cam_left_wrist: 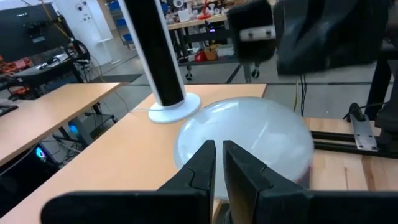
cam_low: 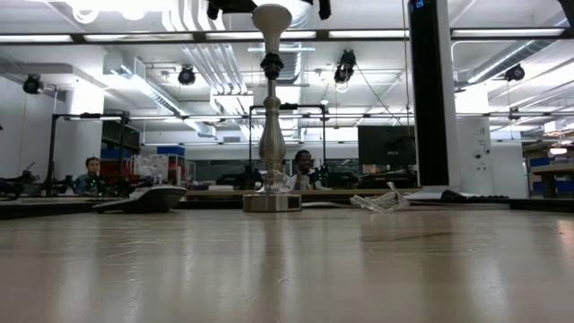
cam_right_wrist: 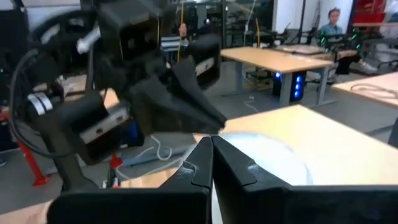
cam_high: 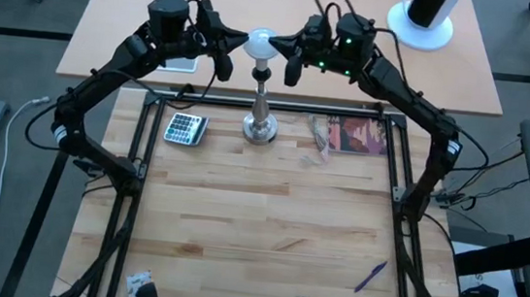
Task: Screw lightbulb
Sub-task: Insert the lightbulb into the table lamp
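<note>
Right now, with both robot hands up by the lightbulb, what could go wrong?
The lightbulb sits atop a tall, thin stand, so a sideways push might tip it.

The left gripper and right gripper are both shut and close on either side; they could bump each other.

The calculator lies beside the stand's base and could get hit if it falls.

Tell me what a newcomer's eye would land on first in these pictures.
The white lightbulb sitting atop the tall silver stand near the table's far edge, with both dark arms converging on it. The left gripper and right gripper flank the bulb on either side, fingers shut. Next, the calculator to the stand's left and the large white cylinder on the desk beyond.
</note>
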